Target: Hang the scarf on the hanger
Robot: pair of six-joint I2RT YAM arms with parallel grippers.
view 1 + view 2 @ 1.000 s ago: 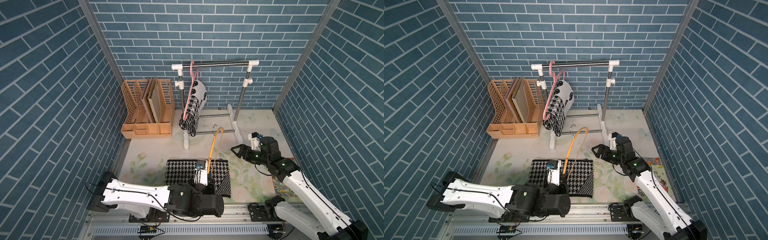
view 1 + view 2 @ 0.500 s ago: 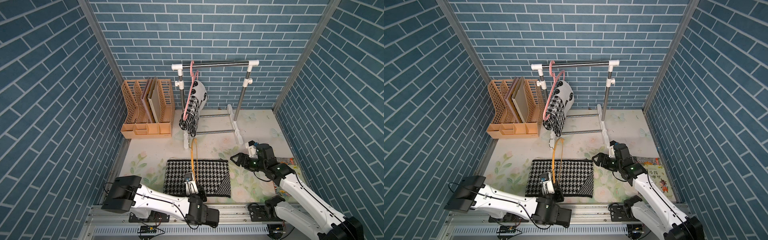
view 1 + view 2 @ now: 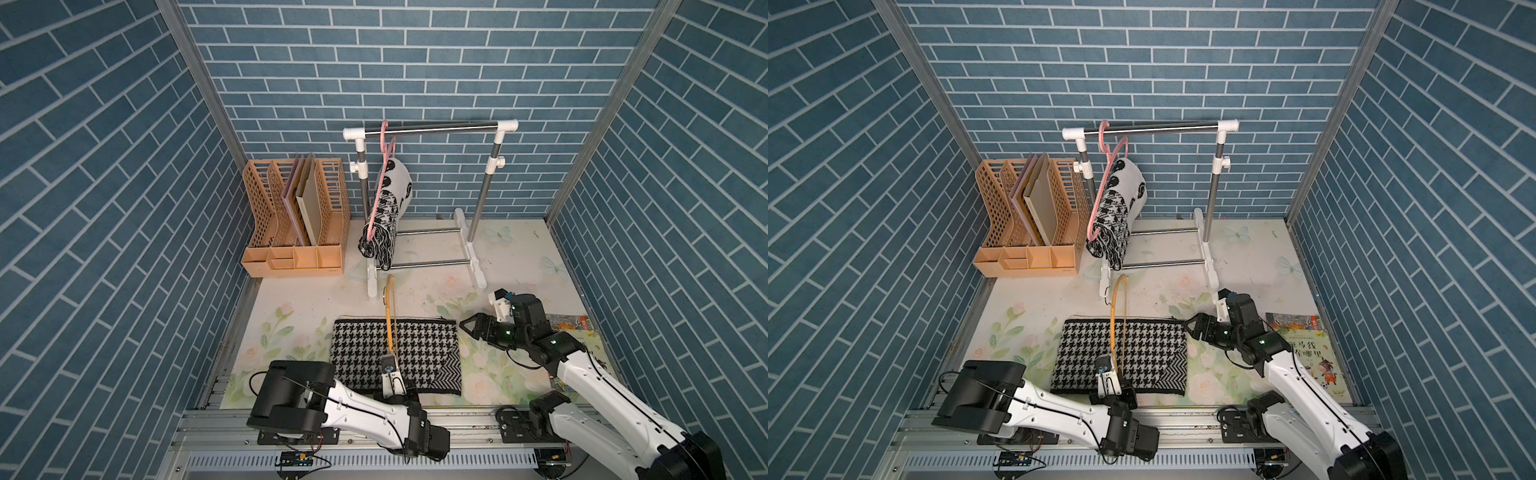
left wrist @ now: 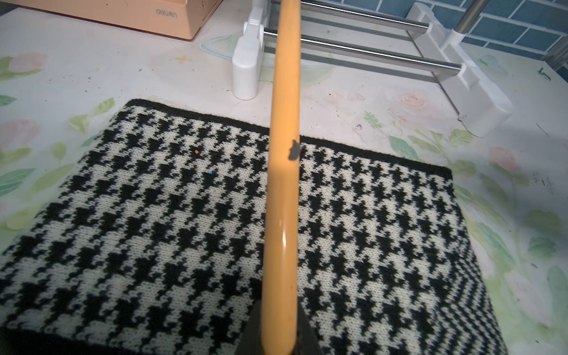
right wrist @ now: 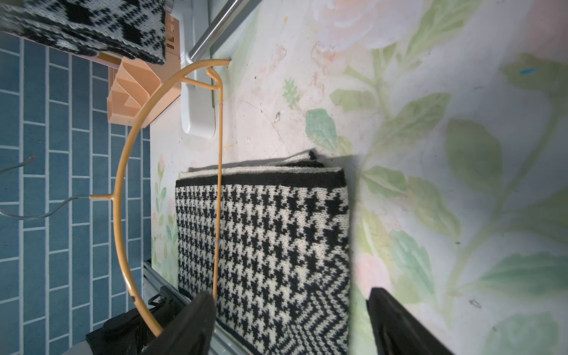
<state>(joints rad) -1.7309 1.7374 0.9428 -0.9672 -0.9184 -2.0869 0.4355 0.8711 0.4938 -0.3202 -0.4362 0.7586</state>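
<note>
The black-and-white houndstooth scarf (image 3: 419, 353) (image 3: 1142, 357) lies folded flat on the floral table near the front edge. My left gripper (image 3: 392, 376) (image 3: 1111, 374) is shut on one end of the orange hanger (image 3: 390, 316) (image 3: 1115, 316), which stands on edge over the scarf's middle and points toward the rack. The left wrist view shows the hanger's bar (image 4: 281, 184) running out from the jaws across the scarf (image 4: 153, 215). My right gripper (image 3: 467, 326) (image 3: 1190, 326) is open just beside the scarf's right edge. In the right wrist view its fingers (image 5: 199, 316) straddle the scarf's end (image 5: 276, 230).
A white clothes rack (image 3: 432, 126) stands at the back with a pink hanger (image 3: 384, 166) carrying another patterned scarf (image 3: 386, 216). An orange file organiser (image 3: 295, 224) sits at the back left. Picture books (image 3: 1308, 349) lie under the right arm.
The left arm drew back toward the front edge and the hanger swung from leaning right to standing straight over the scarf. The right gripper came down and slightly back, staying beside the scarf's right edge.
</note>
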